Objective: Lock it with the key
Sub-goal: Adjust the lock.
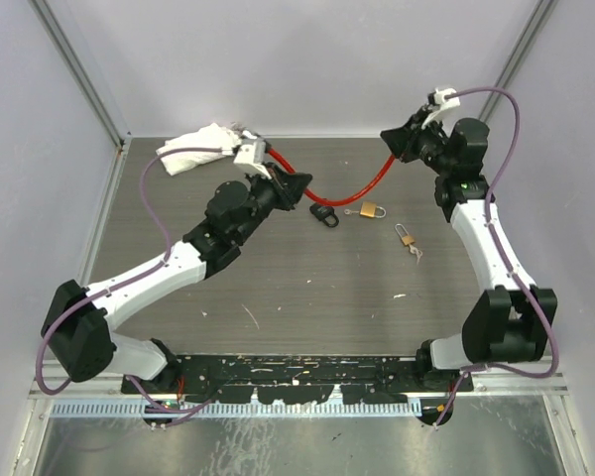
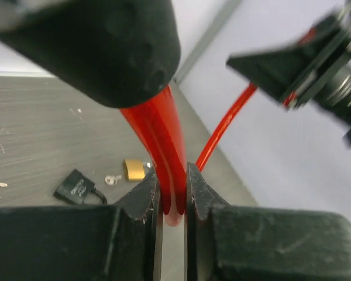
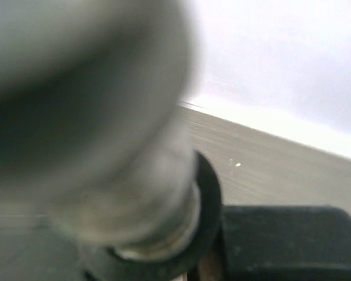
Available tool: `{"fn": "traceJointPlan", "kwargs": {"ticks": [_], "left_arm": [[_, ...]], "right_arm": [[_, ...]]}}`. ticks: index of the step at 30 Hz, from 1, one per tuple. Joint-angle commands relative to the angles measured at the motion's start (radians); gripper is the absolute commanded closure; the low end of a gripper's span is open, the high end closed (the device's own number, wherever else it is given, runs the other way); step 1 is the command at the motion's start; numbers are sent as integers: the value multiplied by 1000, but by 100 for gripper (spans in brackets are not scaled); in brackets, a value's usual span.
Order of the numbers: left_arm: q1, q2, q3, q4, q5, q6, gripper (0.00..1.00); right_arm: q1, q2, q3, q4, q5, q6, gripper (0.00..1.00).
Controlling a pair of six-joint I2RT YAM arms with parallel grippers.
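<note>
While the left gripper [image 1: 299, 186] sits at centre-left of the top view, its 2 fingers [image 2: 145, 196] are pinched tight on the red cable lock [image 1: 352, 188], which the left wrist view shows squeezed in the narrow slot between them. From there the cable sags in a curve toward the upper right of the frame, where the right gripper [image 1: 395, 141] holds its other end raised off the table [image 1: 307, 288], clamped around it. In the right wrist view, a blurred grey cylinder [image 3: 105, 146] with a black ring fills most of the frame, too close to make out its jaws. Below the sagging cable, near the middle of the top view, a black padlock [image 1: 324, 214] lies just left of a brass padlock [image 1: 371, 210] with a key [image 2: 111, 180] beside it. A second brass padlock [image 1: 407, 238] lies lower right of these. A white cloth [image 1: 193, 149] is bunched at the upper left.
</note>
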Motion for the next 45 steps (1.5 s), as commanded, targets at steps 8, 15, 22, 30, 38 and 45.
{"fn": "traceJointPlan", "kwargs": {"ticks": [8, 15, 22, 30, 38, 45], "left_arm": [[-14, 11, 196, -541, 559, 436, 100], [-73, -23, 168, -577, 616, 482, 100], [-75, -248, -69, -219, 397, 293, 100], [-65, -325, -137, 263, -87, 155, 100], [-66, -39, 81, 505, -274, 142, 100], [-66, 120, 197, 579, -308, 78, 100]], "right_arm": [[198, -180, 124, -700, -62, -1096, 99], [203, -234, 49, -797, -291, -1196, 99], [-9, -152, -91, -119, -123, -206, 99], [-231, 222, -53, 481, -413, 815, 87], [-219, 288, -38, 732, -347, 1192, 47], [-216, 227, -95, 761, -267, 1163, 27]]}}
